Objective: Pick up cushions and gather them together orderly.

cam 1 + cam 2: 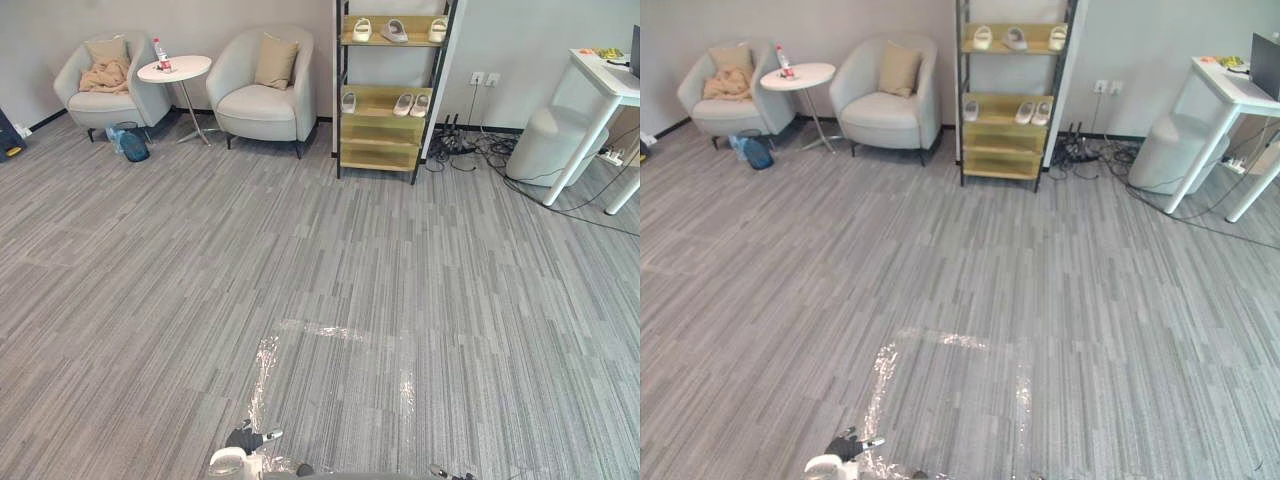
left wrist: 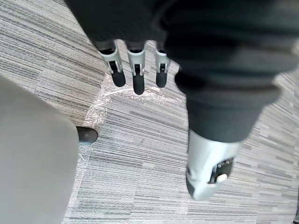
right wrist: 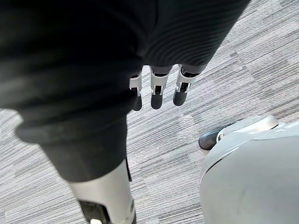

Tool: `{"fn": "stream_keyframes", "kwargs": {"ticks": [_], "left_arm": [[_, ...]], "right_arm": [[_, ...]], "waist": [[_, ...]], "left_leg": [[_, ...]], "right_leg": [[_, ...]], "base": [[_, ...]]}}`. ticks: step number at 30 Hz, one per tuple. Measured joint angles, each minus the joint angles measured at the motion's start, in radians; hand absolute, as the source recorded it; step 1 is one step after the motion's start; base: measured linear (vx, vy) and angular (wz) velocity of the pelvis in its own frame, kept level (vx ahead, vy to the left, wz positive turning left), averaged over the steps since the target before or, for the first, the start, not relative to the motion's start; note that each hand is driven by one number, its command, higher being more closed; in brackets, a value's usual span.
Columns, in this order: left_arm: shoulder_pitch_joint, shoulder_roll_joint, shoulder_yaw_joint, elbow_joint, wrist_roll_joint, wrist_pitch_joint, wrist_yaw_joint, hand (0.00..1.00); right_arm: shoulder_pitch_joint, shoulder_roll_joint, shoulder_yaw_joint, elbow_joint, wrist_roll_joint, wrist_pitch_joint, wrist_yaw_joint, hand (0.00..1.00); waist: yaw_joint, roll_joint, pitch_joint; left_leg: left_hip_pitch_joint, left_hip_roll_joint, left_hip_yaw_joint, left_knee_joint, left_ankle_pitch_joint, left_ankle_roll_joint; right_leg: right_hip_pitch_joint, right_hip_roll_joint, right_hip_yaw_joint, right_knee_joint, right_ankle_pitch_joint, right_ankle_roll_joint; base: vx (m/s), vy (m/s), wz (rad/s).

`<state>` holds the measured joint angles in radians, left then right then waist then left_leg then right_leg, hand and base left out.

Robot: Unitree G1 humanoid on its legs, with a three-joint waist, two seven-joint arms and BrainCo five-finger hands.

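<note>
Left hand (image 2: 137, 70): hangs over the grey striped carpet (image 1: 350, 260), fingers straight and apart, thumb clear of them, nothing in it. Right hand (image 3: 157, 88): fingers likewise straight and loose, empty.

Far row, left to right, all well ahead of both hands:
- Pale grey upholstered tub armchair (image 1: 100, 102), furthest out to the left of the left hand. First square tan fabric cushion (image 1: 107, 48) stands on edge against its backrest. A crumpled beige cloth (image 1: 105, 76) lies on the seat just below the cushion, touching it.
- Round white side table (image 1: 180, 68) between the two chairs, carrying a clear plastic bottle with red cap (image 1: 160, 52).
- Second pale grey tub armchair (image 1: 258, 103), less far left. Second square tan fabric cushion (image 1: 275, 62) stands upright on edge, leaning on the backrest.
- Black-framed wooden shelf unit (image 1: 380, 130) holding pale slippers (image 1: 412, 104), roughly straight ahead, between the lines of the two hands.

Key relation: both cushions lie ahead and to the left, well apart from either hand, with the table between them. The left hand is on the nearer side, and the second cushion is the closer one.

Judgement: neither cushion is within reach, so a walk comes first. Each shows its flat face forward with its top edge free, the likely place to grasp. Nothing gathered yet.
</note>
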<state>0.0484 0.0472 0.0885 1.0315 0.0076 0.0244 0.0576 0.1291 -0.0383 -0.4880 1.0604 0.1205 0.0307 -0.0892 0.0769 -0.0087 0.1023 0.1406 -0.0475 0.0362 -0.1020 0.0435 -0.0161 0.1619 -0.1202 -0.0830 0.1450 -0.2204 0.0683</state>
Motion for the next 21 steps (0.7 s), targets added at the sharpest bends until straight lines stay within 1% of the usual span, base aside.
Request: {"fn": "stream_keyframes", "kwargs": {"ticks": [4, 6, 8, 10, 11, 12, 13, 14, 15, 16, 17, 18, 19, 20, 21], "left_arm": [[-0.002, 0.001, 0.000, 0.001, 0.000, 0.000, 0.000, 0.00], [-0.002, 0.005, 0.001, 0.002, 0.000, 0.001, 0.000, 0.00], [-0.006, 0.008, 0.003, 0.002, 0.000, 0.001, 0.001, 0.00], [-0.015, 0.016, 0.011, 0.003, 0.000, 0.002, 0.001, 0.00], [-0.021, 0.028, 0.011, 0.002, 0.000, 0.002, 0.002, 0.00], [-0.028, 0.038, 0.012, 0.001, -0.001, 0.002, 0.002, 0.00], [-0.035, 0.035, 0.013, -0.002, -0.003, 0.001, 0.003, 0.00], [-0.038, 0.025, 0.026, -0.010, -0.009, 0.000, 0.006, 0.00], [-0.037, 0.016, 0.048, -0.010, -0.008, 0.002, 0.007, 0.00], [-0.039, 0.012, 0.052, -0.010, -0.008, 0.003, 0.008, 0.00], [-0.039, 0.010, 0.060, -0.011, -0.009, 0.004, 0.009, 0.00], [-0.038, 0.010, 0.074, -0.010, -0.009, 0.004, 0.010, 0.00], [-0.038, 0.010, 0.075, -0.009, -0.008, 0.005, 0.011, 0.00], [-0.038, 0.007, 0.079, -0.003, -0.008, 0.006, 0.011, 0.00], [-0.039, 0.005, 0.079, -0.001, -0.008, 0.006, 0.013, 0.00]], "right_arm": [[-0.002, 0.000, -0.001, 0.000, 0.000, 0.000, 0.000, 0.00], [-0.009, 0.001, -0.001, 0.000, 0.001, 0.000, 0.000, 0.00], [-0.020, 0.003, -0.010, -0.001, 0.009, 0.000, 0.000, 0.00], [-0.037, 0.022, -0.033, -0.001, 0.011, 0.000, -0.001, 0.00], [-0.044, 0.037, -0.047, -0.003, 0.015, 0.000, -0.002, 0.00], [-0.043, 0.048, -0.050, -0.008, 0.018, 0.000, -0.002, 0.00], [-0.042, 0.049, -0.049, -0.013, 0.018, 0.000, -0.001, 0.00], [-0.048, 0.042, -0.047, -0.024, 0.018, -0.001, -0.001, 0.00], [-0.052, 0.044, -0.037, -0.043, 0.030, -0.005, 0.002, 0.00], [-0.052, 0.047, -0.033, -0.064, 0.037, -0.007, 0.001, 0.00], [-0.049, 0.047, -0.023, -0.066, 0.038, -0.016, 0.002, 0.00], [-0.050, 0.047, -0.019, -0.065, 0.038, -0.019, 0.002, 0.00], [-0.051, 0.048, -0.019, -0.063, 0.038, -0.020, 0.002, 0.00], [-0.051, 0.049, -0.021, -0.063, 0.038, -0.023, 0.002, 0.00], [-0.052, 0.048, -0.024, -0.063, 0.038, -0.025, 0.002, 0.00]], "waist": [[-0.003, 0.000, 0.004], [-0.014, -0.002, 0.008], [-0.016, -0.004, 0.007], [-0.016, -0.015, 0.015], [-0.016, -0.031, 0.025], [-0.017, -0.048, 0.034], [-0.019, -0.047, 0.036], [-0.012, -0.026, 0.051], [-0.018, -0.011, 0.059], [-0.021, -0.003, 0.063], [-0.026, -0.001, 0.064], [-0.016, -0.006, 0.062], [-0.012, -0.010, 0.061], [-0.016, -0.010, 0.061], [-0.022, -0.008, 0.059]], "left_leg": [[-0.001, 0.001, 0.009, -0.001, -0.003, 0.001], [-0.006, 0.000, 0.017, -0.001, -0.008, 0.000], [-0.031, 0.000, 0.041, -0.001, -0.017, 0.004], [-0.056, -0.009, 0.067, 0.003, -0.030, 0.012], [-0.080, -0.019, 0.075, 0.042, -0.064, 0.020], [-0.116, -0.019, 0.110, 0.124, -0.113, 0.036], [-0.147, -0.005, 0.126, 0.192, -0.153, 0.041], [-0.180, 0.014, 0.124, 0.271, -0.215, 0.043], [-0.179, 0.029, 0.109, 0.314, -0.255, 0.046], [-0.164, 0.035, 0.098, 0.324, -0.274, 0.053], [-0.135, 0.044, 0.086, 0.325, -0.295, 0.057], [-0.101, 0.054, 0.085, 0.315, -0.308, 0.055], [-0.076, 0.054, 0.079, 0.302, -0.313, 0.051], [-0.042, 0.052, 0.069, 0.278, -0.312, 0.055], [-0.002, 0.050, 0.057, 0.241, -0.313, 0.053]], "right_leg": [[-0.004, -0.002, 0.007, -0.001, -0.003, 0.004], [-0.007, -0.004, 0.010, -0.008, -0.008, 0.014], [-0.039, -0.006, 0.023, -0.011, -0.005, 0.028], [-0.067, -0.018, 0.028, -0.014, -0.003, 0.045], [-0.071, -0.038, 0.014, -0.012, -0.007, 0.079], [-0.070, -0.060, -0.004, 0.010, -0.007, 0.139], [-0.085, -0.063, -0.015, 0.062, -0.008, 0.166], [-0.148, -0.055, -0.012, 0.211, 0.003, 0.179], [-0.231, -0.053, -0.013, 0.398, 0.051, 0.152], [-0.296, -0.052, -0.012, 0.529, 0.095, 0.135], [-0.354, -0.037, -0.005, 0.625, 0.070, 0.123], [-0.394, -0.014, -0.018, 0.652, 0.027, 0.098], [-0.414, -0.003, -0.040, 0.641, 0.008, 0.089], [-0.434, 0.005, -0.085, 0.598, -0.005, 0.069], [-0.459, 0.026, -0.127, 0.527, -0.012, 0.050]], "base": [[0.00, 0.000, -0.04], [0.00, 0.001, -0.10], [0.01, 0.024, -0.27], [0.05, 0.071, -0.18], [0.12, 0.118, 0.13], [0.16, 0.111, 0.24], [0.15, 0.088, 0.14], [0.12, 0.109, 0.07], [0.11, 0.132, 0.10], [0.20, 0.174, 0.23], [0.31, 0.156, 0.18], [0.42, 0.179, 0.12], [0.46, 0.163, 0.12], [0.40, 0.121, 0.24], [0.46, 0.081, 0.33]]}}
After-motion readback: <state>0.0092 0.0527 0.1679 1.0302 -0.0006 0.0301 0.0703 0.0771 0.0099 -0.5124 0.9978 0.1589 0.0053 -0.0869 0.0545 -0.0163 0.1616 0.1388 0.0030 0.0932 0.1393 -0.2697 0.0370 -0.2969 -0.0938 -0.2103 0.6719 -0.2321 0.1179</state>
